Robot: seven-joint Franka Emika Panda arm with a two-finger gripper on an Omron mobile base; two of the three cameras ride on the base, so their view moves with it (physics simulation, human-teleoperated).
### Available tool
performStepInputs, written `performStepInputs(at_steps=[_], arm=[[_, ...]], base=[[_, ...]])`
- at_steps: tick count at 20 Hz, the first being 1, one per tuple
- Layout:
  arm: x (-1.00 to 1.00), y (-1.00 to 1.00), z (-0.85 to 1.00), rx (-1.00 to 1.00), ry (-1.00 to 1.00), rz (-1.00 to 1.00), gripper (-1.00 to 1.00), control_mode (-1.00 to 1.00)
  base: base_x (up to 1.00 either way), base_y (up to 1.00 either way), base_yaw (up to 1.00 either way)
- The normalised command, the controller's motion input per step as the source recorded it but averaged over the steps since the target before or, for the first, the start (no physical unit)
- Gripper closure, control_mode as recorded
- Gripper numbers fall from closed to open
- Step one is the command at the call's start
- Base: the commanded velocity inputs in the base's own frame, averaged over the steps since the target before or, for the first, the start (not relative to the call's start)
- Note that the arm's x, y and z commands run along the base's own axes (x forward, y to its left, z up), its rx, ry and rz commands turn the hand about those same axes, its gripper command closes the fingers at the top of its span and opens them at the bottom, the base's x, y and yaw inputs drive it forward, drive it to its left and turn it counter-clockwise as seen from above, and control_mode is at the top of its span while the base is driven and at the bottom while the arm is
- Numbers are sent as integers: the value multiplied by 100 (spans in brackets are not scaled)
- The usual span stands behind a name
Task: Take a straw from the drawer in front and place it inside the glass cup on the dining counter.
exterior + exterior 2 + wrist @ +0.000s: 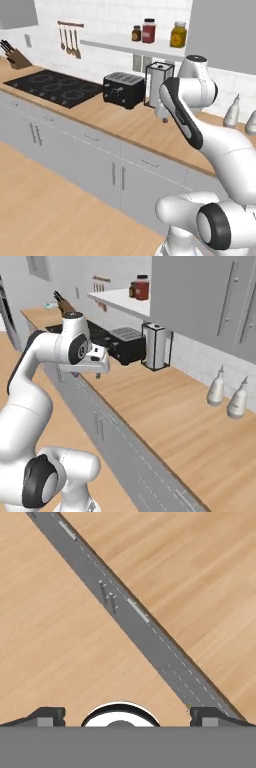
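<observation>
From the left base view, the drawer under the wood surface is shut — I judge the straw lies inside: light, thin, best pinched mid-length. From the right, open floor beside the cabinets. Hand view: my hand is spread wide, empty, high above the fronts.

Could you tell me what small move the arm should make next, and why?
Probably lower the open gripper toward the drawer handle. All drawer fronts look shut, the gripper holds nothing and hangs above the counter edge, and the straw cannot be reached until the drawer is pulled out.
</observation>
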Motion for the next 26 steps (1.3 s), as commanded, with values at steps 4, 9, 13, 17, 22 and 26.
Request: performStepInputs(at_steps=[4, 9, 13, 17, 22, 26], arm=[[0, 0, 0, 0, 0, 0, -100, 100], [0, 0, 0, 0, 0, 0, -100, 100], [0, 0, 0, 0, 0, 0, -100, 100], [-18, -40, 0, 0, 0, 18, -100, -100], [-1, 18, -3, -5, -2, 1, -100, -100], [1, 95, -43, -35, -10, 0, -100, -100]], base=[[-4, -58, 36], [0, -71, 42], [-1, -99, 50], [-4, -23, 11], [0, 0, 0], [0, 0, 0]])
